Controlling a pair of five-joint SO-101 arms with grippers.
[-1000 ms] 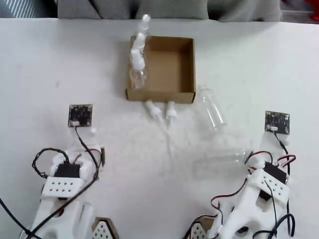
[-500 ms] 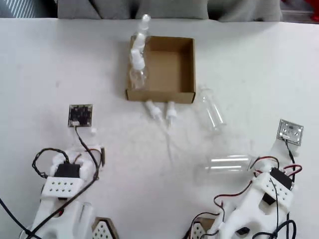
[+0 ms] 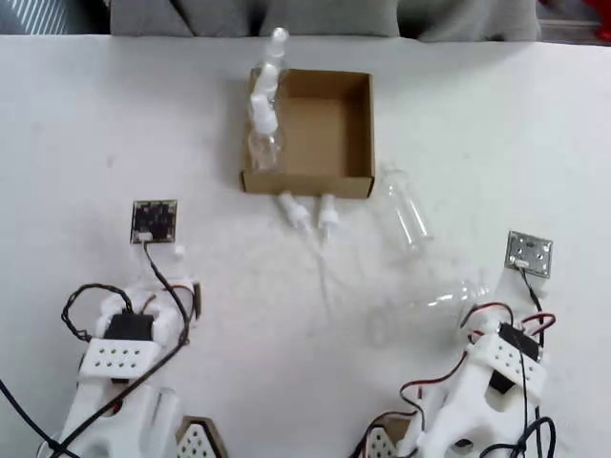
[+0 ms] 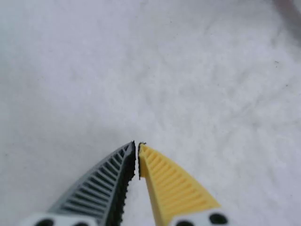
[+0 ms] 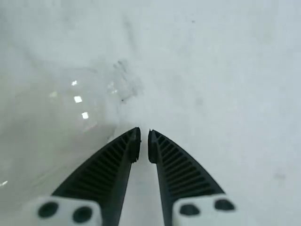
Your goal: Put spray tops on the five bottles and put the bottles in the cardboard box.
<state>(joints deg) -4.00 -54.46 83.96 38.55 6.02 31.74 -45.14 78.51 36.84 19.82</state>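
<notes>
Left arm: its white body (image 3: 115,358) sits at the near left edge of the worktop (image 3: 115,124), with black cables looped over it.
Left gripper: the left gripper (image 4: 137,157) hangs over bare white worktop; its grey and yellow fingers are pressed together at the tips with nothing between them.
Right arm: its white body (image 3: 492,382) sits at the near right corner, with red and black wires on top.
Right gripper: the right gripper (image 5: 141,141) has two black ribbed fingers drawn almost together, only a thin slit between the tips, pinching nothing.
Near bottle: a clear uncapped bottle (image 3: 430,307) lies on its side on the worktop just ahead of the right arm; in the right wrist view it (image 5: 61,117) lies just beside the fingers, not between them.
Second bottle: another clear uncapped bottle (image 3: 409,212) lies on its side farther out, near the box's right front corner.
Spray tops: two loose white spray tops (image 3: 294,212) (image 3: 327,216) lie side by side just in front of the box.
Cardboard box: the open cardboard box (image 3: 305,184) stands mid-worktop, its brown floor bare on the right.
Capped bottles: clear bottles with white spray tops (image 3: 264,134) line the box's left wall; their count and whether they lean or stand cannot be told.
</notes>
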